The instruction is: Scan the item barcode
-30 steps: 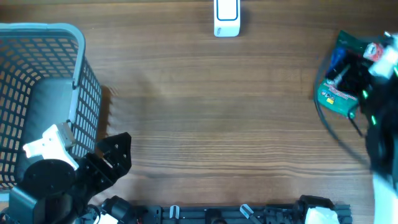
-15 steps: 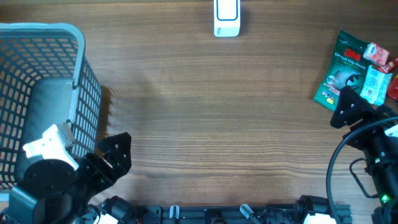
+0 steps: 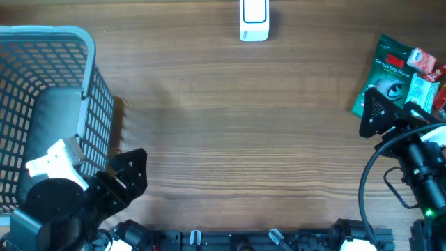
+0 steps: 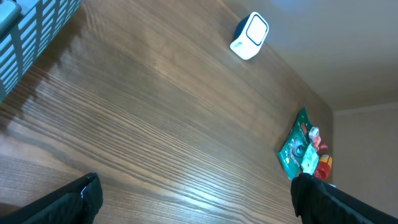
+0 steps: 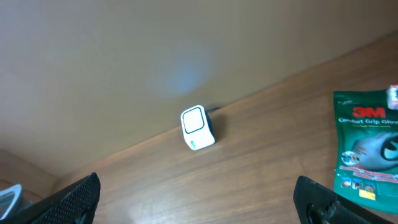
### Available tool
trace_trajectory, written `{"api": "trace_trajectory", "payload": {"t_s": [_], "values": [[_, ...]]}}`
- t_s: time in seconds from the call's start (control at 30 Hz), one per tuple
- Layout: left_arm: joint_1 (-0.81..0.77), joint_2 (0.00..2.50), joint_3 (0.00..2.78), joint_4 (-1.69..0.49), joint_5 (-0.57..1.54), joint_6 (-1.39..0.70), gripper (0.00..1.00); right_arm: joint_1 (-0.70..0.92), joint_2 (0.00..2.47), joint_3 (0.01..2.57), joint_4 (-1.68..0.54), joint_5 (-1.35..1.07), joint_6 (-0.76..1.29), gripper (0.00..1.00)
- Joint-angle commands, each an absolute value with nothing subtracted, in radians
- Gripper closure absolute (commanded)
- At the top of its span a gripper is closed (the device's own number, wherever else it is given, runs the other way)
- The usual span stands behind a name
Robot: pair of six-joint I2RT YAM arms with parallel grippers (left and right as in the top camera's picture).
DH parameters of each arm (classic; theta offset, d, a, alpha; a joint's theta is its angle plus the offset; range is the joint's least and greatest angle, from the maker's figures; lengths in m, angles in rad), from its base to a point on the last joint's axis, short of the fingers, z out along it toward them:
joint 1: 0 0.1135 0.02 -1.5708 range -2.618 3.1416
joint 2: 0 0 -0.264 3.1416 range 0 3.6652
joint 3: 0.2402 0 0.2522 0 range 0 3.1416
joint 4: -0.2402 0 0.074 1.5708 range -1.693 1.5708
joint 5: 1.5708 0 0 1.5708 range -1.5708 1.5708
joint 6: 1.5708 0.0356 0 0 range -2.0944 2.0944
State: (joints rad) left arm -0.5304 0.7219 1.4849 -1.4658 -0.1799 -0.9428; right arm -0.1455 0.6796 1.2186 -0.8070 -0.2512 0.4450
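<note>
Basket (image 3: 49,31) at far left, cut off by the frame edge, its near side hidden by the left arm. Left gripper (image 3: 131,174) spread wide, empty, just beside it. Scanner (image 3: 254,19) at the far edge of the table (image 3: 244,139), its top cropped overhead but whole in the right wrist view. Green glove packet (image 3: 390,70) at far right, its lower corner hidden under the right gripper (image 3: 369,115), which is spread and holds nothing. Since half a second ago that gripper has edged left, over the packet. The packet's print reads most clearly in the right wrist view.
</note>
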Motion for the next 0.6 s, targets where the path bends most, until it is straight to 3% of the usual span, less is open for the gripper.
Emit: {"api": "trace_trajectory", "payload": {"t_s": [0.0,0.2,0.57], "values": [[-0.537,0.727,1.485,-1.464,-0.196,-0.923,0.00,-0.143,0.677,1.215,-0.801,-0.302,0.445,0.00],[-0.537,0.727,1.485,-1.464,-0.196,-0.923,0.00,-0.143,0.661,1.192,-0.719,-0.267,0.446,0.00],[-0.537,0.727,1.485,-1.464,-0.196,-0.923,0.00,-0.134,0.269,0.710,-0.082,-0.240,0.590,0.00]]}}
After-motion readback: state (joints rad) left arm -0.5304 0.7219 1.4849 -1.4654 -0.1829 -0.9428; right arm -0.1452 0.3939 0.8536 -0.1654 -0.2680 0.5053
